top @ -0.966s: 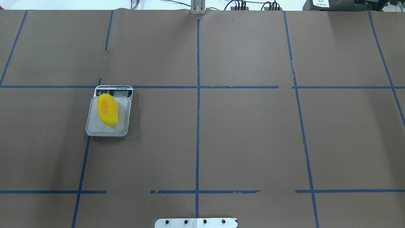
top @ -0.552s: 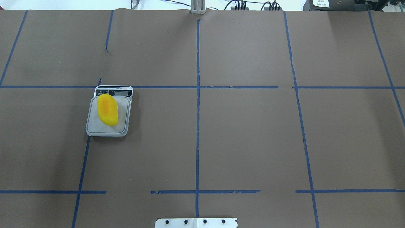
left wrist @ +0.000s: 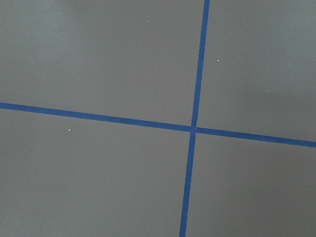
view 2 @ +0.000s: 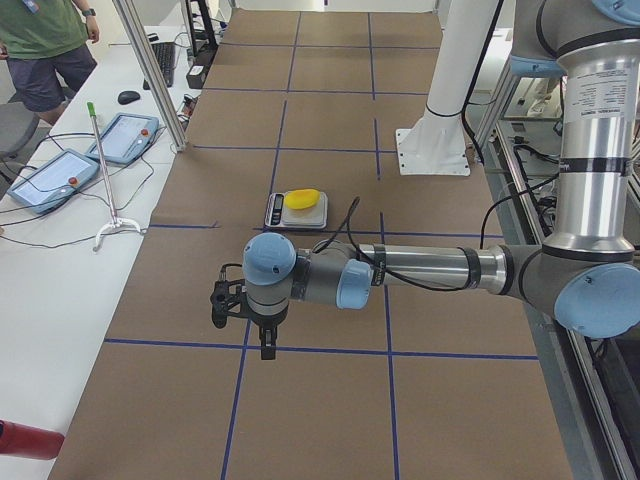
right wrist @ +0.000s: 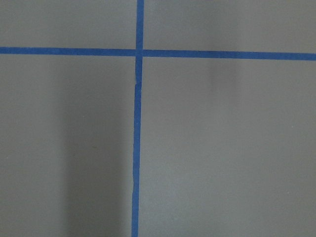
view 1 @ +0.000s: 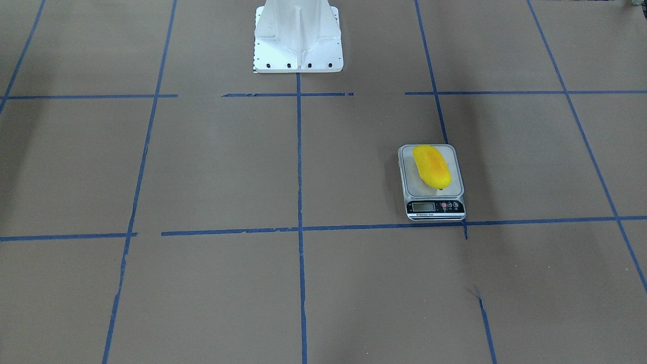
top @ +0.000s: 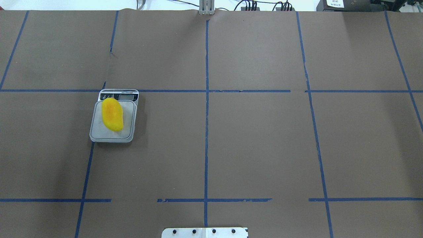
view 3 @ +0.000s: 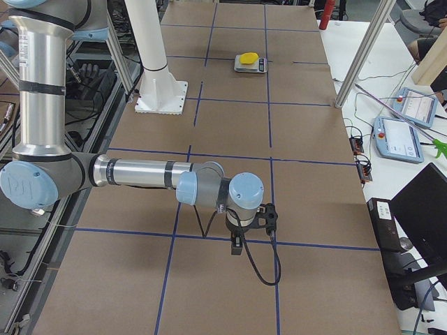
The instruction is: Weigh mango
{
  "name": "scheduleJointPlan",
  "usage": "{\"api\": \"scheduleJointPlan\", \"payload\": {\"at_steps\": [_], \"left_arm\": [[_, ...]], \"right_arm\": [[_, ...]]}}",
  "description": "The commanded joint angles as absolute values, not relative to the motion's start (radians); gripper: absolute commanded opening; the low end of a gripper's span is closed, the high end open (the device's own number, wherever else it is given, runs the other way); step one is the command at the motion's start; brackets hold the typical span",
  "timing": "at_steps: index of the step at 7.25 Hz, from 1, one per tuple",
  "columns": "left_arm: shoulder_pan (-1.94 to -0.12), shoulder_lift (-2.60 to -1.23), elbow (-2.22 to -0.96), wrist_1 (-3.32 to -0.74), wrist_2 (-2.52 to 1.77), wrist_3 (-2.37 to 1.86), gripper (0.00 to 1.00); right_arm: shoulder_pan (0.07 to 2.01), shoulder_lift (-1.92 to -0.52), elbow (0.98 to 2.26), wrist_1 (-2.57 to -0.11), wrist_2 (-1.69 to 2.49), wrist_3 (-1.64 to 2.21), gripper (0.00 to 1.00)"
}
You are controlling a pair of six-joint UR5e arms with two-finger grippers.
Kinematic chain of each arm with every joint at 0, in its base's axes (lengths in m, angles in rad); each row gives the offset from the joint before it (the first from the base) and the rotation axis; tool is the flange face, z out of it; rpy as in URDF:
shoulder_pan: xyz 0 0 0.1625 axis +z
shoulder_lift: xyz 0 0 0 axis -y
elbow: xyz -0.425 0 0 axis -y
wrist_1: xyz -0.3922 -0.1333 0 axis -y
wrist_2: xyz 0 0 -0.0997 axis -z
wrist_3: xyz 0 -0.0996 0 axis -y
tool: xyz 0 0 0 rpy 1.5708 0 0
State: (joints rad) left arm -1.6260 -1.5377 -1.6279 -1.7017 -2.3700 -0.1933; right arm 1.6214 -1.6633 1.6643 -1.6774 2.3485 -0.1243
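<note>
The yellow mango point(top: 112, 114) with an orange blush lies lengthwise on the platform of a small grey digital scale point(top: 99, 133), left of the table's middle. It also shows in the front-facing view point(view 1: 431, 166) above the scale's display point(view 1: 434, 206), and in the left view point(view 2: 303, 198) and right view point(view 3: 248, 57). My left gripper point(view 2: 265, 345) hangs over bare table far from the scale; I cannot tell its state. My right gripper point(view 3: 236, 248) hangs at the opposite end; I cannot tell its state. Both wrist views show only brown table and blue tape.
The white robot pedestal point(view 1: 298, 35) stands at the table's robot side. Blue tape lines point(top: 206, 99) grid the brown table. A side bench holds tablets point(view 2: 50, 178) and cables, with a person point(view 2: 45, 40) behind it. A metal post point(view 2: 150, 70) stands at the table edge.
</note>
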Motion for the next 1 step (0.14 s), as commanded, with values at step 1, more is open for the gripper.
{"api": "scheduleJointPlan", "payload": {"at_steps": [1], "left_arm": [[-1.625,-1.537,-1.623,-1.703,-2.370,-0.193,1.00]], "right_arm": [[1.621,-1.663,1.664,-1.678,2.349,-0.124,1.00]]}}
